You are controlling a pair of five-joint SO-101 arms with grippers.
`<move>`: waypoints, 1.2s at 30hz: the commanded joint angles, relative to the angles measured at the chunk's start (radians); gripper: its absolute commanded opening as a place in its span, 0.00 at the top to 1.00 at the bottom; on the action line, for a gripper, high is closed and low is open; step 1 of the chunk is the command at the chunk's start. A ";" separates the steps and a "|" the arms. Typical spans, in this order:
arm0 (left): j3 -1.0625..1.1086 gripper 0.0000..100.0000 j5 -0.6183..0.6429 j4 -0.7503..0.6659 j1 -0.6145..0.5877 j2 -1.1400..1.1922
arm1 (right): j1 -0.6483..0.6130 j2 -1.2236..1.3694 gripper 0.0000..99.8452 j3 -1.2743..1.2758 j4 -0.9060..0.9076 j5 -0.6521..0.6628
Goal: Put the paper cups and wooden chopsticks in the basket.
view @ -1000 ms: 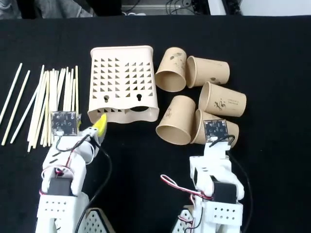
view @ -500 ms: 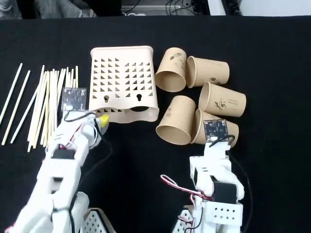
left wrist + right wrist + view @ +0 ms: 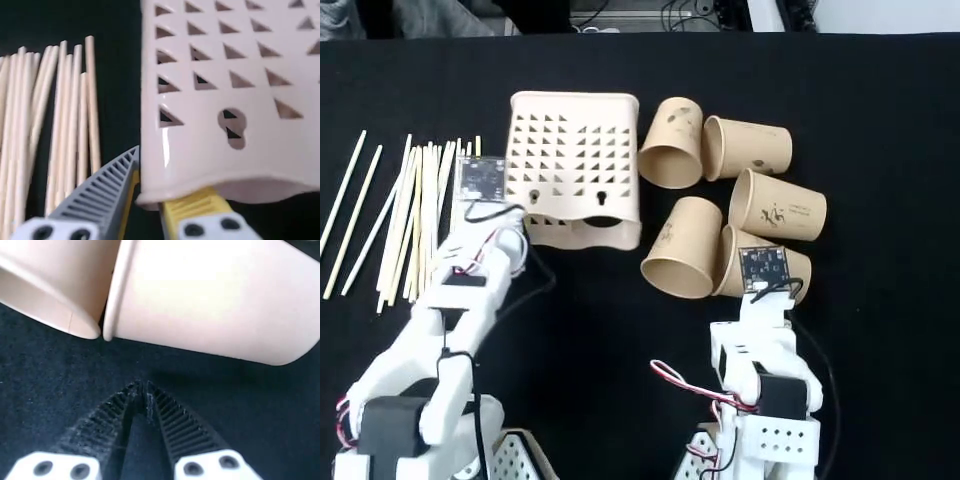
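1. At the near corner of the basket [image 3: 575,150], the left end effector [image 3: 150,192] has its fingers nipped onto the rim. The grey finger [image 3: 107,180] sits outside the side wall, and the yellow finger [image 3: 192,205] is tucked under the lip into the mouth.
2. Beyond those tips, the basket lies on its side on the black worktop [image 3: 880,100]. Its perforated wall faces up and its mouth faces the arm.
3. Right alongside the grey finger, on its outer side, the wooden chopsticks [image 3: 55,115] lie in a loose flat bundle. They run the same way the end effector points, and the nearest stick is close to the basket wall but apart from it. Two stray sticks lie farther out still.
4. Over to the right end effector [image 3: 142,387]: its fingers are pressed fully together with nothing between them, low over bare worktop.
5. Just ahead of its tips, two paper cups [image 3: 215,300] lie on their sides with their rims meeting. They are near the tips but not touching them.
6. Farther ahead lie three more cups. All five are clustered on the worktop outside the basket, on its far side from the left end effector.
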 commanded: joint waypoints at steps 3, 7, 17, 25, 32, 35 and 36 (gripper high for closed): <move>0.048 0.97 -0.026 -0.011 0.050 -0.206 | 0.014 -0.073 0.99 -0.008 0.003 -0.003; 0.048 0.97 0.000 0.189 0.044 -0.410 | 0.014 -0.073 0.99 -0.008 0.003 -0.003; -0.294 0.97 0.189 0.934 0.038 -0.819 | 0.014 -0.073 0.99 -0.008 0.002 -0.003; -0.515 0.97 0.215 1.062 0.050 -0.712 | 0.014 -0.073 0.99 -0.008 0.000 -0.003; -0.720 0.97 0.216 1.135 0.042 -0.419 | 0.014 -0.073 0.99 -0.008 0.002 -0.003; -0.773 0.93 0.216 1.197 0.041 -0.319 | 0.015 -0.073 0.99 -0.008 0.002 -0.003; -0.785 0.89 0.215 1.223 0.041 -0.304 | 0.015 -0.073 0.99 -0.008 0.002 -0.003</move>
